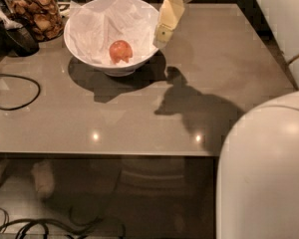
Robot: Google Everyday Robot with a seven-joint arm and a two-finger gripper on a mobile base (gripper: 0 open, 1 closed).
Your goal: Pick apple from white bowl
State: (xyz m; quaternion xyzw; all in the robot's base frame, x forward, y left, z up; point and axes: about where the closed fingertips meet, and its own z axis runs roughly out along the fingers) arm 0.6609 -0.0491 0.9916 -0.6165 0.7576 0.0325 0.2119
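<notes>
The small red-orange apple (pixel 120 51) lies in the large white bowl (pixel 79 21), on crumpled white paper, at the back left of the grey table. My gripper (pixel 163 33) hangs from above with pale yellow fingers, over the bowl's right rim, to the right of the apple and above it. It holds nothing.
A glass jar of brown snacks (pixel 36 11) stands left of the bowl, next to a dark object (pixel 20 39). A black cable (pixel 15 91) loops on the table's left side. My white arm (pixel 264 173) fills the lower right. Cables lie on the floor below the table's front edge.
</notes>
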